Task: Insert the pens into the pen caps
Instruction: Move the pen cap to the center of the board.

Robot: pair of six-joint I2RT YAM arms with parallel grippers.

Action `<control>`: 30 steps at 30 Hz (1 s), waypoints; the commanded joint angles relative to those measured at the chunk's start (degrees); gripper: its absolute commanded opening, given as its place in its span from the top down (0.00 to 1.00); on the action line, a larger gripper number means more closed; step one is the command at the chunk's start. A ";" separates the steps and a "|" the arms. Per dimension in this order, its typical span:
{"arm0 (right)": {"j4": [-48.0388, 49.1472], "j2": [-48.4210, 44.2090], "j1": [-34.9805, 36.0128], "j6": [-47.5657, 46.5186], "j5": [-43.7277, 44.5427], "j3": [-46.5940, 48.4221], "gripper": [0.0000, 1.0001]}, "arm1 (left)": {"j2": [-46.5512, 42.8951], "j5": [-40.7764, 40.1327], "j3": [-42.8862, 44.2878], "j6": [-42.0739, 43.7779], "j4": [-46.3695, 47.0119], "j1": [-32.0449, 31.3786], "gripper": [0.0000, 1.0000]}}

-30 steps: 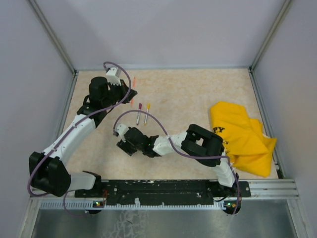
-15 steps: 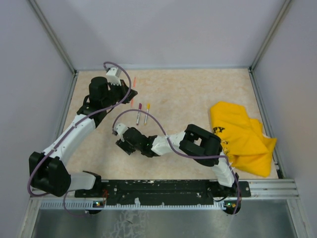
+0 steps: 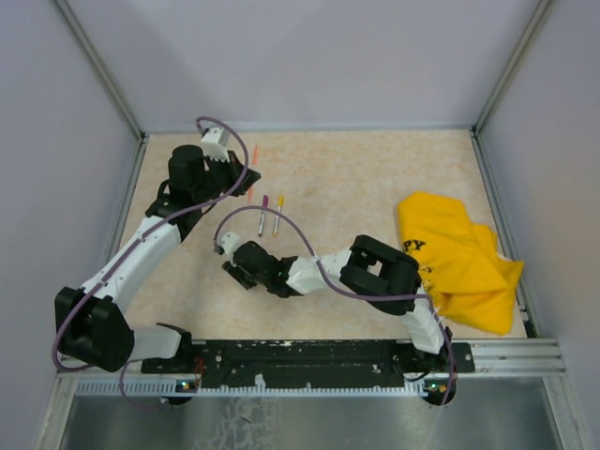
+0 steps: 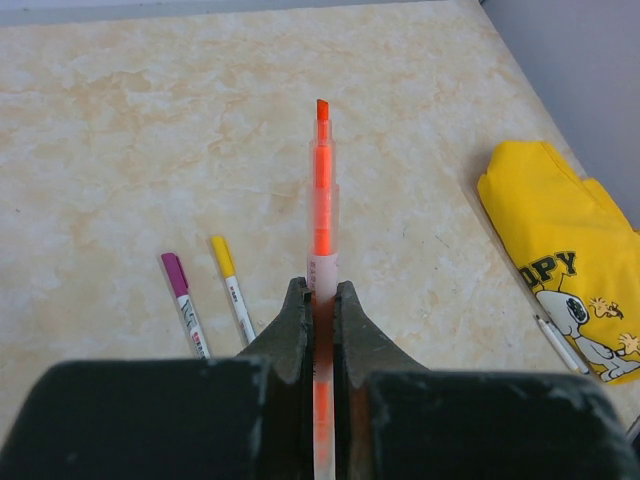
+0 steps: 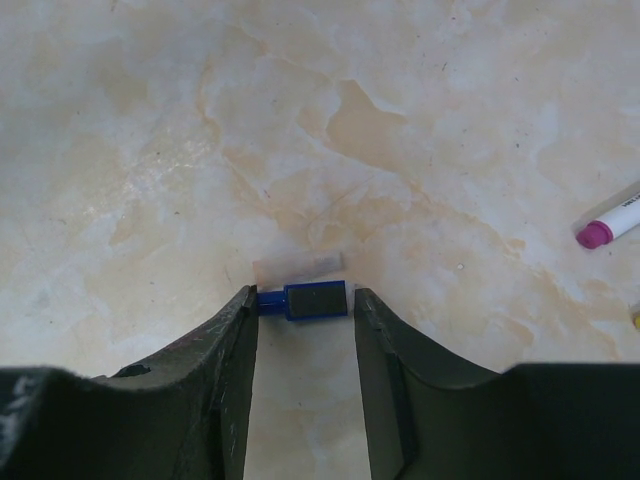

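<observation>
My left gripper (image 3: 246,178) is shut on an uncapped orange-pink pen (image 4: 322,190), held above the table with its tip pointing away; the jaws (image 4: 320,300) pinch its barrel. Two capped pens lie side by side on the table, one with a purple cap (image 4: 185,300) (image 3: 262,214), one with a yellow cap (image 4: 232,290) (image 3: 277,214). My right gripper (image 3: 228,267) is low over the table and open, with a dark blue pen cap (image 5: 310,300) lying crosswise between its fingertips (image 5: 305,310). The left finger touches the cap's narrow end. A faint clear tube (image 5: 298,266) lies just beyond the cap.
A crumpled yellow cloth (image 3: 459,262) lies at the right side of the table, with a thin white pen (image 4: 555,345) beside it. A purple-tipped pen end (image 5: 610,225) shows at the right of the right wrist view. Walls close the table on three sides.
The right gripper has crept slightly along the table near the blue cap. The left arm and the orange-pink pen have not moved.
</observation>
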 commanded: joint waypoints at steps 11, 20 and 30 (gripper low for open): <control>-0.06 -9.85 0.16 -0.65 6.53 -9.99 0.62 | 0.63 0.62 1.36 -0.31 0.32 0.33 1.00; 0.16 -12.22 -3.82 -0.20 6.81 -14.03 0.59 | 0.50 0.35 1.36 -0.15 0.23 0.34 1.00; 0.85 -15.26 -7.34 -1.26 5.40 -16.10 0.41 | 0.43 -0.65 1.42 -0.10 -0.16 0.33 1.00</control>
